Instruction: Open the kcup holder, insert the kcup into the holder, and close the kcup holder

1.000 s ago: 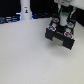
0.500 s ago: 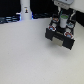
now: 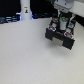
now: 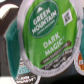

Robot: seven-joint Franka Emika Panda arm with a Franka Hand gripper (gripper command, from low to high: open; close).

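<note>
kcup holder (image 3: 60, 37) on table (image 3: 25, 55) | white equipment behind, exterior view's left

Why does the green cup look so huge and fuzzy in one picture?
Wrist view: the camera sits right above the kcup, so its lid fills the picture; the words are soft but readable. Exterior view: small and grainy, with the kcup holder blurry under the gripper.

one kcup holder (image 3: 60, 36), some white equipment (image 3: 25, 12), one green kcup (image 4: 50, 35)
</note>
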